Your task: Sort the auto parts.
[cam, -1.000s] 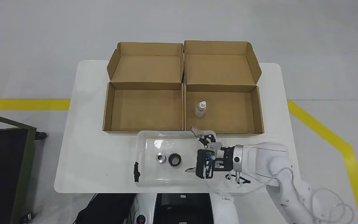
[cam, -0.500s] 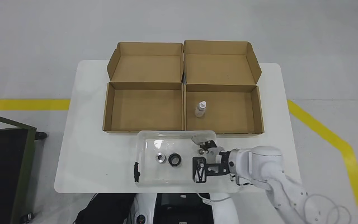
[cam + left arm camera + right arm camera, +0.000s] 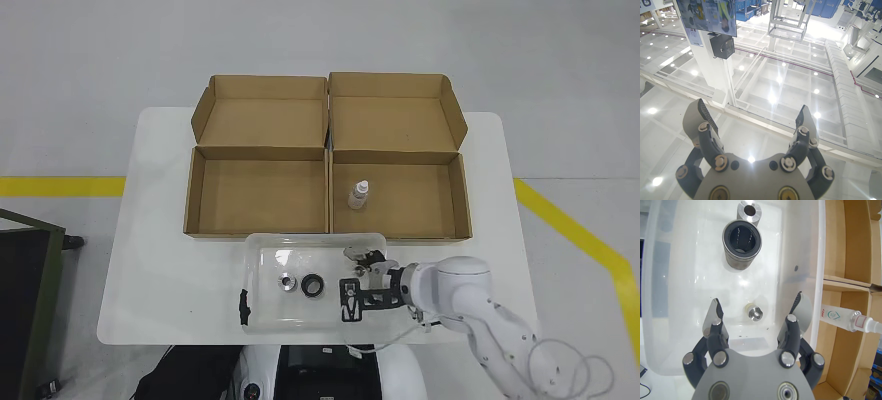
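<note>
Landmark: a clear plastic bin (image 3: 300, 237) at the near edge of the white tabletop (image 3: 170, 260).

1. Left hand (image 3: 752, 103): fingers set wide, nothing between them, pointing up at the room's ceiling. Its place relative to the bin cannot be told.
2. A small black piece (image 3: 243, 306) lies on the tabletop against the bin's outer left wall, near the front corner.
3. The left cardboard box (image 3: 258, 195) stands open just beyond the bin's far side, reaching past the bin's left end.
4. Inside the bin, left part: a silver metal sleeve (image 3: 287, 282) stands on end with its bore facing up.
5. Just right of the sleeve, also inside the bin: a larger bearing (image 3: 313, 285) with a black rim, upright and hollow. The two are close. They do not touch.
6. Right part of the bin: a small silver fitting (image 3: 754, 313) rests on the bin floor, well apart from the bearing.
7. Right hand (image 3: 350, 298): it hangs over the bin's right part with its fingers spread wide and holds nothing. The fitting lies below the gap, clear of both fingers. One finger sits near the bin's far wall.
8. The right cardboard box (image 3: 420, 200) stands open beyond the bin's far side, touching the left box. A small clear bottle (image 3: 358, 194) with a white cap stands in it near the shared wall.
</note>
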Controlling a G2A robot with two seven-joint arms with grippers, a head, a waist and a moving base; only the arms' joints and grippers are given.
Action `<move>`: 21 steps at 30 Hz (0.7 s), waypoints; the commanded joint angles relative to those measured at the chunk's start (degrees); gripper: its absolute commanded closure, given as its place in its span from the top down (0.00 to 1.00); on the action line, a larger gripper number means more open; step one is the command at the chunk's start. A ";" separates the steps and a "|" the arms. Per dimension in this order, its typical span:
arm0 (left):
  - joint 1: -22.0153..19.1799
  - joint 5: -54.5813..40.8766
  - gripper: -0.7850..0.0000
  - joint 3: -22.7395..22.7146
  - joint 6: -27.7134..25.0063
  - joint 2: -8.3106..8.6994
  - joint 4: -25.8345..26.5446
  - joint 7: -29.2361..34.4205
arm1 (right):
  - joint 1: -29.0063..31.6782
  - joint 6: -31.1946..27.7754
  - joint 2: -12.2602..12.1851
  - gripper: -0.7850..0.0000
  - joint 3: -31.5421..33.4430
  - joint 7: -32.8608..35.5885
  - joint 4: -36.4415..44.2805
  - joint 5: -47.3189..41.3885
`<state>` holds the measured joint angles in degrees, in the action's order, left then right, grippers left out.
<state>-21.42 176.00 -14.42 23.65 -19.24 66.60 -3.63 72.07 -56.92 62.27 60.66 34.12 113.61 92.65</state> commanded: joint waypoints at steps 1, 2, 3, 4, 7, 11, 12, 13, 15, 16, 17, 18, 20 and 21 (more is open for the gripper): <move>0.00 0.00 1.00 0.00 0.00 0.00 0.00 0.00 | -0.75 0.28 0.11 0.73 -0.68 1.55 -0.61 0.17; 0.00 0.00 1.00 0.00 0.00 0.00 0.00 0.00 | -1.08 0.32 0.17 0.71 -1.03 2.17 -0.81 0.08; 0.00 0.00 1.00 0.00 0.00 0.00 0.00 0.00 | -1.37 0.44 0.22 0.68 -1.31 2.75 -0.96 -0.05; 0.00 0.00 1.00 0.00 0.00 0.00 0.00 0.00 | -1.62 0.49 0.27 0.66 -1.58 3.28 -1.06 -0.24; 0.00 0.00 1.00 0.00 0.00 0.00 0.00 0.00 | -2.41 0.45 0.37 0.64 -2.26 4.99 -1.26 -0.68; 0.00 0.00 1.00 0.00 0.00 0.00 0.00 0.00 | -3.41 -0.02 0.51 0.56 -3.30 7.57 -1.75 -1.16; 0.00 0.00 1.00 0.00 0.00 0.00 0.00 0.00 | -3.64 -0.21 0.54 0.54 -3.58 8.17 -1.96 -1.40; 0.00 0.00 1.00 0.00 0.00 0.00 0.00 0.00 | -3.87 -0.32 0.58 0.51 -3.84 8.71 -2.10 -1.66; 0.00 0.00 1.00 0.00 0.00 0.00 0.00 0.00 | -4.27 -0.37 0.65 0.49 -4.26 9.73 -2.37 -2.18; 0.00 0.00 1.00 0.00 0.00 0.00 0.00 0.00 | -4.46 -0.43 0.68 0.47 -4.51 10.21 -2.40 -2.37; 0.00 0.00 1.00 0.00 0.00 0.00 0.00 0.00 | -4.64 -0.45 0.71 0.47 -4.75 10.61 -2.45 -2.56; 0.00 0.00 1.00 0.00 0.00 0.00 0.00 0.00 | -4.78 -0.49 0.74 0.46 -5.00 11.00 -2.55 -2.79; 0.00 0.00 1.00 0.00 0.00 0.00 0.00 0.00 | -5.11 -0.58 0.80 0.44 -5.55 11.89 -2.66 -3.01; 0.00 0.00 1.00 0.00 0.00 0.00 0.00 0.00 | -5.25 -0.60 0.84 0.42 -5.83 12.26 -2.74 -3.18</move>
<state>-21.42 176.00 -14.42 23.65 -19.24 66.60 -3.63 66.96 -57.50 63.08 55.09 45.99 110.94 89.61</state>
